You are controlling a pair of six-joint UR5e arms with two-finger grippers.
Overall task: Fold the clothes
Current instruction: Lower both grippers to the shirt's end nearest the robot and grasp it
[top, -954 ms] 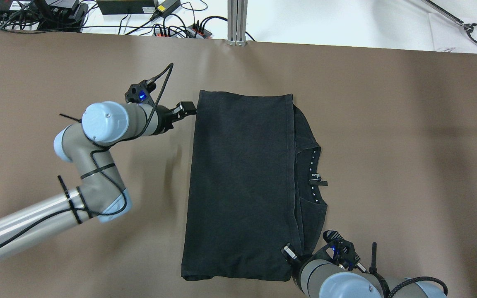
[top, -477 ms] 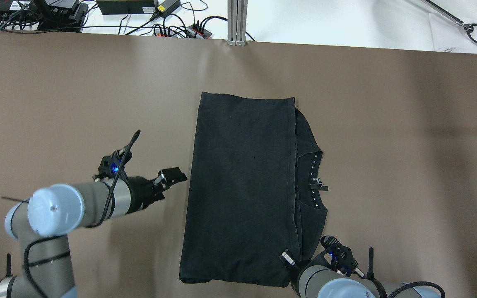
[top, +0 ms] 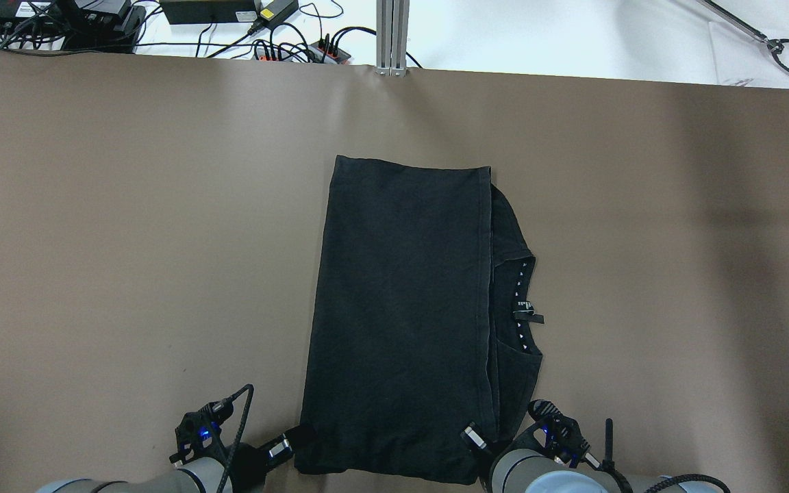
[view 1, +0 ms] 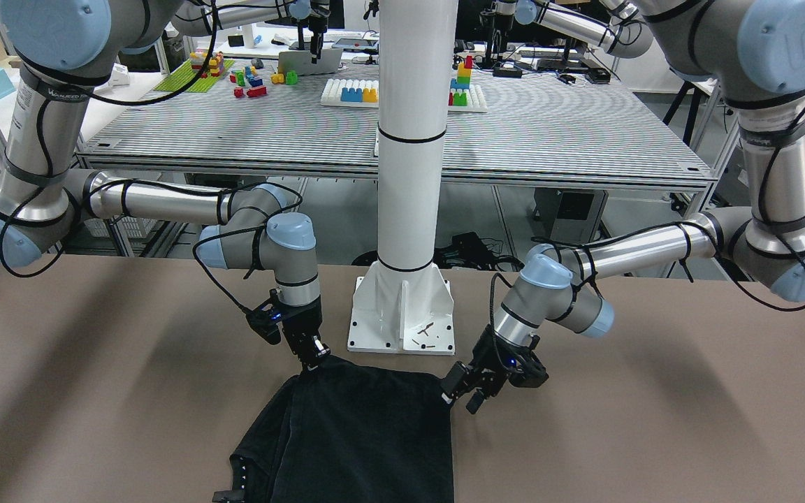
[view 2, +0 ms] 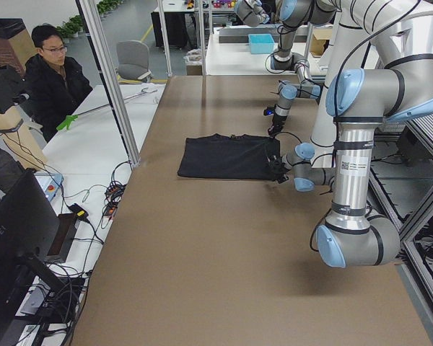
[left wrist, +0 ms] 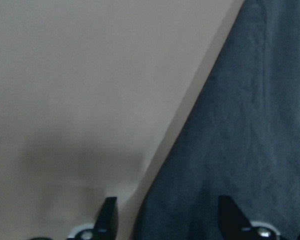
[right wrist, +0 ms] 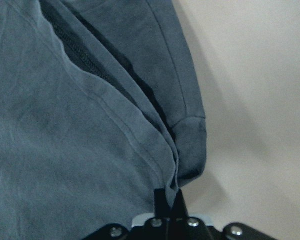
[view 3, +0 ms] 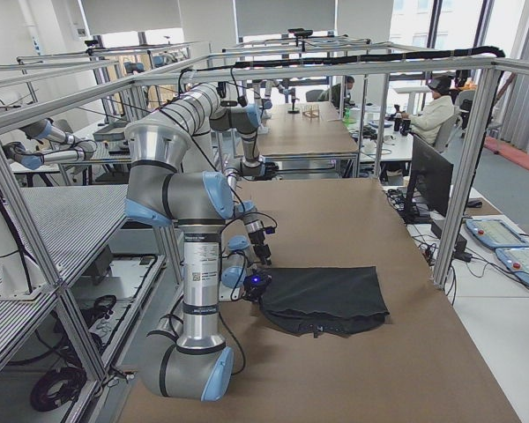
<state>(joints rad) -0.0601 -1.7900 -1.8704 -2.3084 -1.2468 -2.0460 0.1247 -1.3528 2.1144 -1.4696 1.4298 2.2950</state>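
Black T-shirt [top: 401, 308], folded lengthwise, is lying centrally on the surface [top: 127, 239]. The right tool [top: 474, 436] is pinching its near right corner, jaws closed on the hem. The left tool [top: 296, 438] is straddling the near left corner, jaws apart. Next, probably: closing the left, then carrying both corners toward the far edge.

Wide bare stretches of the brown table [top: 127, 239] on both sides of the black cloth [top: 401, 308] and beyond its far edge — open for passing low. Flat and low across the cloth itself, thicker only along its layered right side. Crowded at the near edge: left gripper [top: 301, 436] with jaws apart at one near corner, right gripper [top: 474, 433] pinched onto the other. Just behind them, the white pillar [view 1: 409, 175] and its base plate [view 1: 402, 318], close to the cloth's near hem. At the far rim, an aluminium post [top: 392, 34] and cables [top: 285, 38].
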